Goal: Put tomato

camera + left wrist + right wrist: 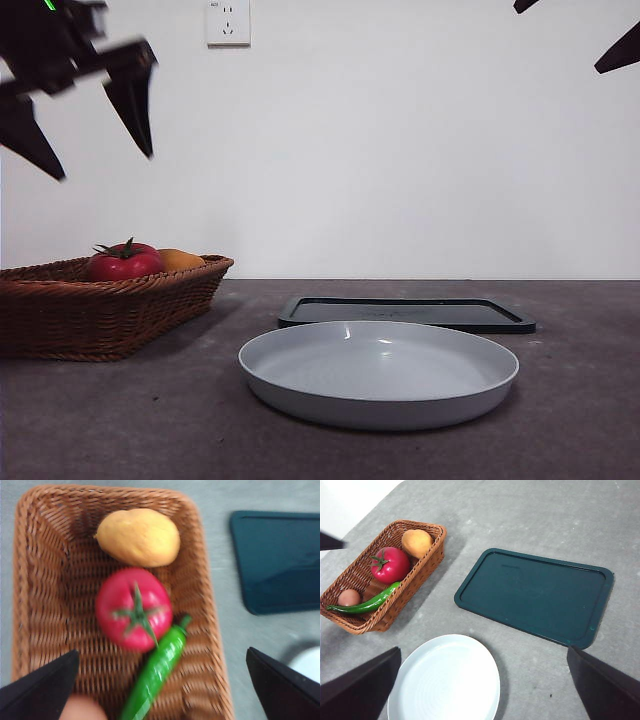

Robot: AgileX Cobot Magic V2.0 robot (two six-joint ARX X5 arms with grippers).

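In the wicker basket (422, 562) the tomato (390, 564) lay untouched, between one orange fruit (417, 542) and one green pepper (367, 604), with one small brownish item (349, 597) at the far end. The left gripper (160, 672) hung above it, jaws spread wide and empty; the right gripper (485, 680) waited, also wide. Nothing looked done yet: grasp and placement remained, with one grey plate (300, 395) and one dark tray (540, 595) bare.

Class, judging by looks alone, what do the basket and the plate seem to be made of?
Basket: woven wicker or rattan, going by its brown interlaced strands and matte look. Plate: smooth pale grey, softly glossy with faint highlights, so probably plastic or glazed ceramic; the look leaves that open.
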